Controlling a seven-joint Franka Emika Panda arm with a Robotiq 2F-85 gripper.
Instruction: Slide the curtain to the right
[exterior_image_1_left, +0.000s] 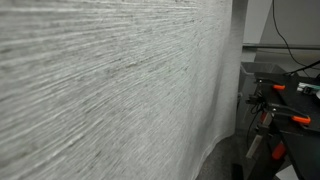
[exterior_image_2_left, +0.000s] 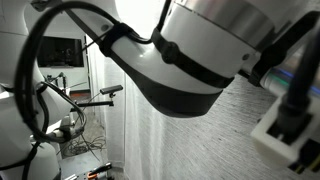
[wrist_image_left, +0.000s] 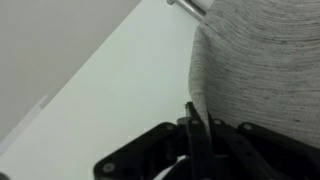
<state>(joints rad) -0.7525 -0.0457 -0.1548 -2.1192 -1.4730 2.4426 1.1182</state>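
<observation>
The curtain (exterior_image_1_left: 110, 90), a huge light grey-white woven sheet with fine horizontal threads, fills most of an exterior view. It also shows behind the arm in an exterior view (exterior_image_2_left: 200, 145) and at the right of the wrist view (wrist_image_left: 265, 70). In the wrist view my gripper (wrist_image_left: 193, 118) has its black fingers pressed together on the curtain's left edge fold, which runs down between the fingertips. The gripper itself is hidden in both exterior views; only the white arm link (exterior_image_2_left: 190, 55) shows close to the camera.
A plain white wall (wrist_image_left: 110, 80) lies left of the curtain edge in the wrist view. A black stand with orange clamps (exterior_image_1_left: 285, 115) and cables sits right of the curtain. A monitor (exterior_image_2_left: 62, 52) and tripod gear (exterior_image_2_left: 70, 120) stand behind the arm.
</observation>
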